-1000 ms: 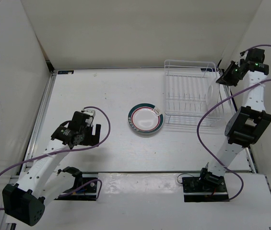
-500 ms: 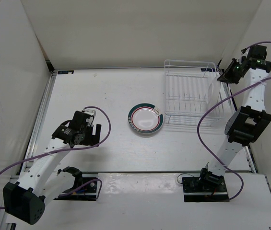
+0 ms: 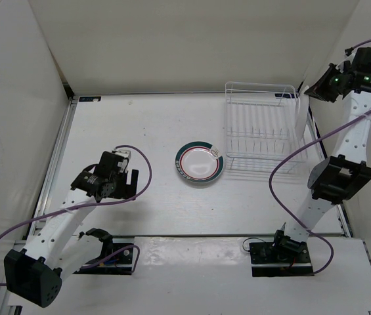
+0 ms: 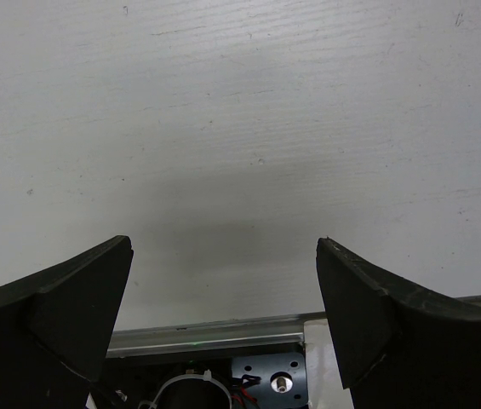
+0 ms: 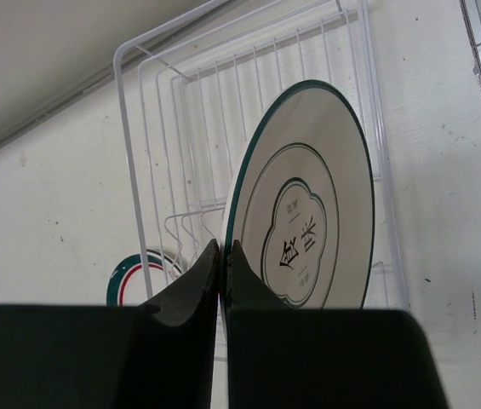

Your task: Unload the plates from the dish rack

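right tool [image 5: 221,249] clamping plate [image 5: 310,217], near rim hidden

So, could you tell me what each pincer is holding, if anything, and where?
The right pincer pinches the thin-rimmed plate at its rim; the left pincer holds nothing.

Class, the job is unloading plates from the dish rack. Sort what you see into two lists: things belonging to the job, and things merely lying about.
Belongs to the job:
dish rack
dark-rimmed plate, pinched in the right gripper
green-and-red-banded plate, flat on the table

Merely there:
purple cables
left gripper, open and empty
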Available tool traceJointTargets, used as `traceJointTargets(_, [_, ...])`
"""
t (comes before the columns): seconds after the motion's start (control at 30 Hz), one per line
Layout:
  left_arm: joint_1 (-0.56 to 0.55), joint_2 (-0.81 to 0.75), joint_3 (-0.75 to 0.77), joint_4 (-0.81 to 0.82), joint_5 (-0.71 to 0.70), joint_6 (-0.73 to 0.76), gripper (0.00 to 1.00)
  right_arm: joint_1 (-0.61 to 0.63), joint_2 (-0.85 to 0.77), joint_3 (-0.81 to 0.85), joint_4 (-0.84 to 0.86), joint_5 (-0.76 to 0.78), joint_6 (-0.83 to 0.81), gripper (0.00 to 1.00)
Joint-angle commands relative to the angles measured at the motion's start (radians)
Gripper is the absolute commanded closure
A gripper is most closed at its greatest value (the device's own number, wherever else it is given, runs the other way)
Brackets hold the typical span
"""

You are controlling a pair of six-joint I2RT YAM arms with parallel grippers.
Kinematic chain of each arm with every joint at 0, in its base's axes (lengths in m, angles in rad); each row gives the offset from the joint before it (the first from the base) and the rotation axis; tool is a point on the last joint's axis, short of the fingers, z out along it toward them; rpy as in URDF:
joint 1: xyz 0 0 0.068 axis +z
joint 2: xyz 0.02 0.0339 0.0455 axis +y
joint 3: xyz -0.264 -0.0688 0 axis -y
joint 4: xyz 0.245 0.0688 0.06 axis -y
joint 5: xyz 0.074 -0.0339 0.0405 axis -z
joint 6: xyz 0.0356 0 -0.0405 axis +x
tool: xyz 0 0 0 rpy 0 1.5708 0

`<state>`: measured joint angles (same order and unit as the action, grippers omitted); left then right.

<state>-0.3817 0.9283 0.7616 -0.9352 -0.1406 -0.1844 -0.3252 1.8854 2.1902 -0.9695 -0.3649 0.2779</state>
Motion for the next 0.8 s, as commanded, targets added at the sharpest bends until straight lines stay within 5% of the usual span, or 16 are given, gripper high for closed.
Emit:
traceJointTargets(0.0, [-0.002, -0.016, 0.034, -0.004, -0.010, 0.000, 0.00, 0.005, -0.089, 0.052, 0.048, -0.057, 0.012, 1.00])
traceJointTargets(0.5, [-0.002, -0.042, 0.033, -0.005, -0.005, 0.000, 0.00, 0.153, -0.293, -0.104, 0.058, -0.187, -0.003, 1.00])
traceJointTargets(0.77, [-0.003, -0.049, 0.033, 0.001, 0.001, -0.003, 0.00, 0.454, -0.463, -0.321, 0.045, -0.122, -0.055, 1.00])
